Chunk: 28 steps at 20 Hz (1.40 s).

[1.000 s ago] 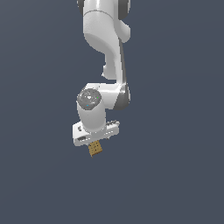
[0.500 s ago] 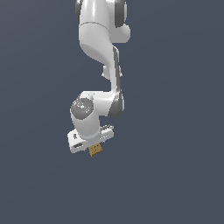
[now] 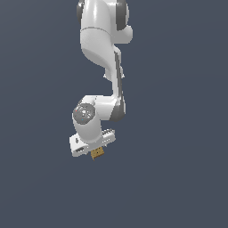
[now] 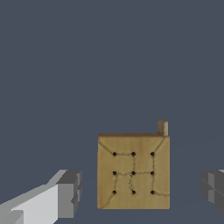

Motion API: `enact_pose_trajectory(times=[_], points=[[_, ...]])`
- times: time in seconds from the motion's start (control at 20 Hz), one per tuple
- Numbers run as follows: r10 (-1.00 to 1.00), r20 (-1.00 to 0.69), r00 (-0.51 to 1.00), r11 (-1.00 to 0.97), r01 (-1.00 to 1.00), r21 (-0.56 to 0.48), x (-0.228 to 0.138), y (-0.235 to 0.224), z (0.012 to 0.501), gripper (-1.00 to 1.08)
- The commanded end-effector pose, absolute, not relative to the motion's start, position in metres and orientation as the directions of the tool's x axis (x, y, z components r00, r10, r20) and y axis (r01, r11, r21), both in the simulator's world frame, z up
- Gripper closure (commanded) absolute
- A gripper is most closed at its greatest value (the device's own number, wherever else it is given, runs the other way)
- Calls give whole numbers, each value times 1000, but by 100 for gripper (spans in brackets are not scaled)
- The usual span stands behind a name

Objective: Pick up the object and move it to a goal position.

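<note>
The object (image 4: 133, 173) is a small tan-brown cube with a grid of dark dots on its face. In the wrist view it sits between my two grey fingertips (image 4: 70, 192), with a visible gap on each side. My gripper (image 4: 142, 192) is open and touches neither side of the cube. In the exterior view the object (image 3: 97, 153) peeks out just below the white hand, where the gripper (image 3: 95, 150) straddles it. The fingers themselves are too small to make out there.
The white arm (image 3: 100, 49) reaches down from the top of the exterior view and bends at the wrist (image 3: 87, 116). Everything around it is a flat dark grey-blue background.
The hand has sunk lower and shifted slightly toward the exterior view's left, and the arm has bent more. The cube has stayed in the same spot.
</note>
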State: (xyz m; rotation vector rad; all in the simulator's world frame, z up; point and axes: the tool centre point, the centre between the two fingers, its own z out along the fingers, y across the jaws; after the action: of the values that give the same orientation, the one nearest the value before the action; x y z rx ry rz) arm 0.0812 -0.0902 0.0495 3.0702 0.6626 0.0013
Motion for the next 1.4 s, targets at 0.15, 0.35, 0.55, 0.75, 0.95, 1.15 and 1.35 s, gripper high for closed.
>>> enact_pose_trajectory(times=[0.15,0.35,0.55,0.75,0.95,1.15,1.35], points=[[415,0,910,-910,415,0,80,-90,21,-92],[415,0,910,-910,415,0,80,-90,11,-92],[415,0,910,-910,415,0,81,-90,11,108],[415,0,910,-910,415,0,81,-90,11,108],[415,0,910,-910,415,0,81,-90,11,108],[415,-1,910,-910,415,0,81,-90,12,108],[415,-1,910,-910,415,0,81,-86,20,108]])
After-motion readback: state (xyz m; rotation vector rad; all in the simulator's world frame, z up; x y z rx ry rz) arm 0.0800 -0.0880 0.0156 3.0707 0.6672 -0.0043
